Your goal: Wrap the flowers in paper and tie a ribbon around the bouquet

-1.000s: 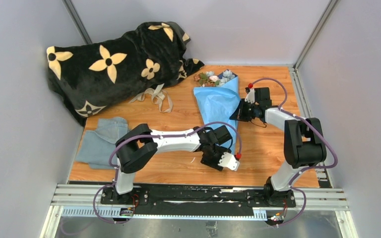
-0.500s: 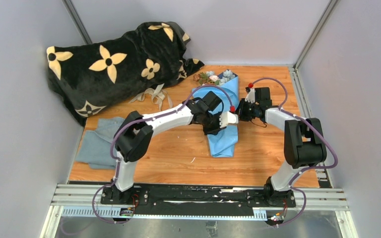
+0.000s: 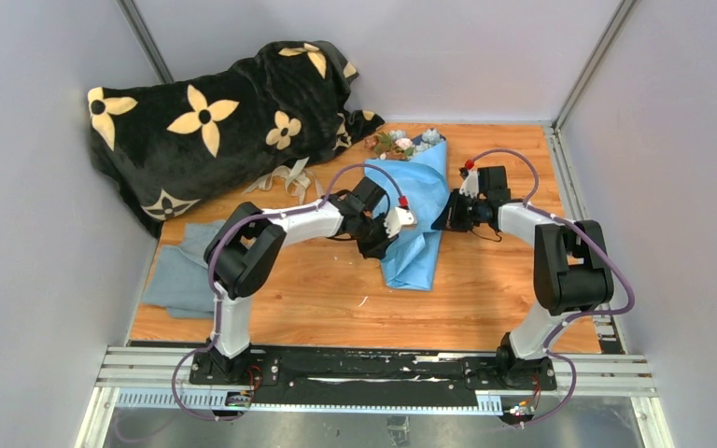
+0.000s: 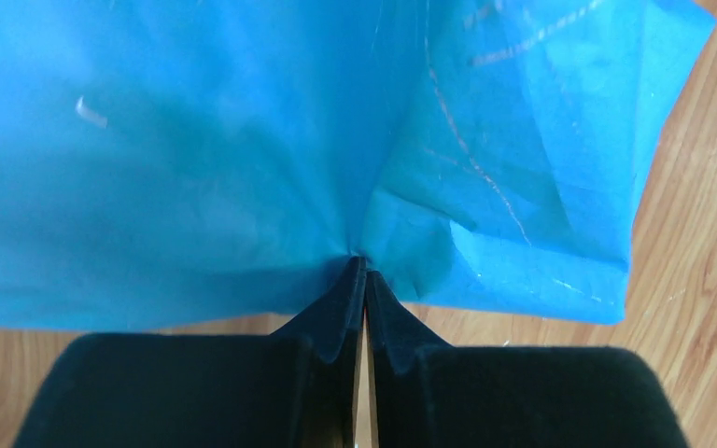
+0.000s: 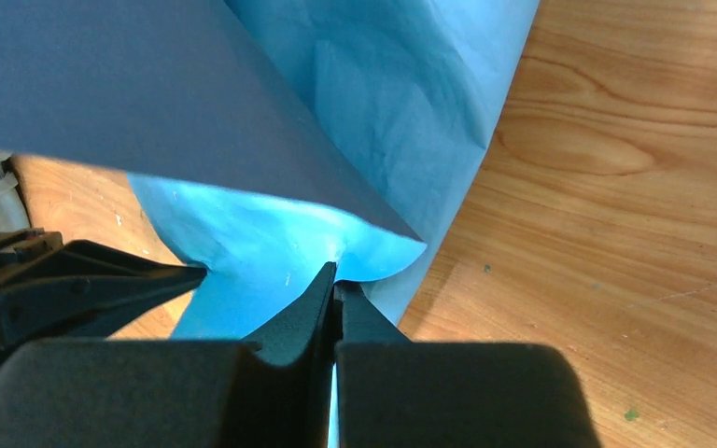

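Bright even light, soft shadows, wrist-view foregrounds slightly blurred

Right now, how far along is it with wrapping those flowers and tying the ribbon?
Roughly halfway. Done: the paper is folded into a loose cone around the flowers, with blooms poking out at the far end. In hand: the left gripper and right gripper each pinch a paper edge, jaws shut. Left: the ribbon lies loose beside the blanket, so nothing is tied yet.

The paper (image 3: pixel 420 257) hides the stems of the flowers (image 3: pixel 400 143) near the tabletop's far edge. The left arm (image 3: pixel 299 222) covers part of the cloth (image 3: pixel 175 275).
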Available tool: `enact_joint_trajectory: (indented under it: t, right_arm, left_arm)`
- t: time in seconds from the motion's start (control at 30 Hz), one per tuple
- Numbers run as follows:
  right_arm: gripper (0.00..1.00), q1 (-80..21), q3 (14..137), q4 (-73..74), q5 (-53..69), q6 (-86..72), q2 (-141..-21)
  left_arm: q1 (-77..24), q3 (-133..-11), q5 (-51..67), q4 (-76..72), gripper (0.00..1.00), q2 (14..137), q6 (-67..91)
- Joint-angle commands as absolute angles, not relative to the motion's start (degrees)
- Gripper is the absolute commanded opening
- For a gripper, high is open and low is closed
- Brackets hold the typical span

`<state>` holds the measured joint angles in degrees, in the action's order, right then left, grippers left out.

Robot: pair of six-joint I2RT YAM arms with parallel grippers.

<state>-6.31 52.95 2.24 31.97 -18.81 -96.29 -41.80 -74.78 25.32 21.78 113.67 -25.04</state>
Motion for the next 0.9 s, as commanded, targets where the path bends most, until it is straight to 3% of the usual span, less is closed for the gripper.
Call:
enact_joint_trajectory:
  t: [0.0, 0.23, 0.5, 0.7, 0.87]
  right_arm:
    - [0.0, -5.5, 52.7, 2.7, 30.7, -17.2, -97.1]
    - [0.0, -5.6, 53.3, 2.6, 31.7, -17.3, -97.4]
    - [0.0, -6.2, 54.4, 2.6, 33.0, -18.2, -97.9]
    - [0.0, -6.5, 54.7, 2.6, 33.0, -18.5, -97.7]
    - [0.0, -6.5, 55.1, 3.0, 33.1, -18.3, -97.7]
  left_arm:
    - [-38.8, -70.9, 25.8, 26.9, 0.1, 111.5, -24.8]
    - [-40.7, -76.5, 24.7, 31.5, 0.2, 107.8, -25.9]
    - [-53.4, -88.3, 15.2, 28.1, 0.29, 114.7, -27.0]
    - [-57.6, -87.6, 11.6, 23.6, 0.29, 119.9, -30.8]
    - [-59.7, -83.2, 17.0, 23.4, 0.35, 119.6, -31.6]
